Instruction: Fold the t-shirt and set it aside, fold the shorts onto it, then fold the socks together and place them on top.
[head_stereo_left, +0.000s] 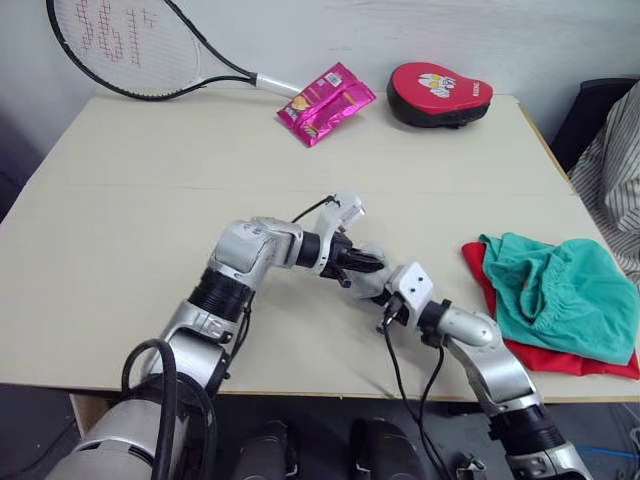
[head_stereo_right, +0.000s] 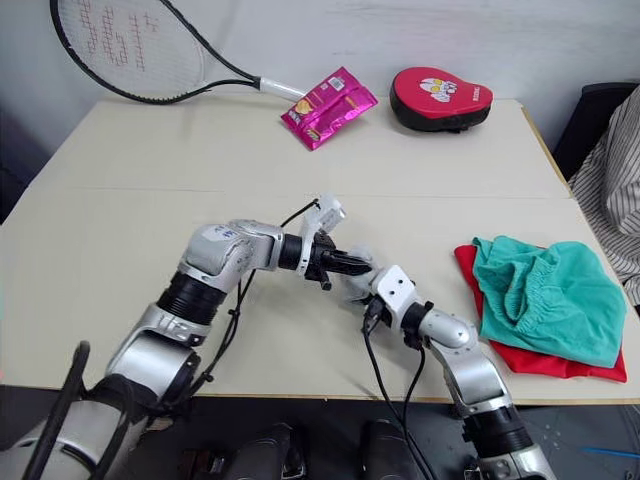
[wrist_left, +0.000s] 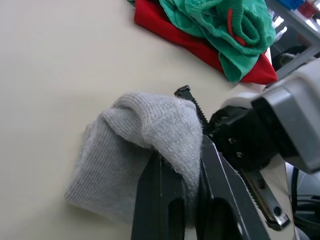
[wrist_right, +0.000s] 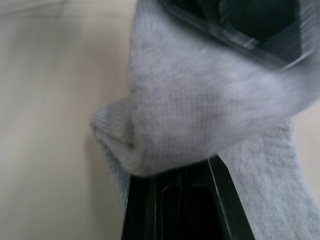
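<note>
**Both grippers meet on the grey socks at mid-table**

Head views: the left gripper (head_stereo_left: 368, 264) and the right gripper (head_stereo_right: 362, 290) come together near the front middle of the table (head_stereo_left: 150, 230), with the light-grey socks (head_stereo_right: 356, 280) bunched between them. To the right, at the table's edge, the teal shorts (head_stereo_left: 560, 295) lie rumpled on top of the red t-shirt (head_stereo_left: 575, 360), well apart from the socks. At the far side lie a tennis racket (head_stereo_left: 120, 45), a pink snack packet (head_stereo_left: 326, 102) and a red padded mitt (head_stereo_left: 440, 93).

Left wrist view: the left gripper's black fingers (wrist_left: 160, 200) are closed narrowly on a fold of the socks (wrist_left: 130, 150), which are held up off the table. The right gripper's body sits just beside them; the shorts and t-shirt lie beyond.

Right wrist view: sock cloth (wrist_right: 200, 105) drapes over the right gripper's fingers (wrist_right: 180, 205); I cannot tell how far apart they stand.
</note>
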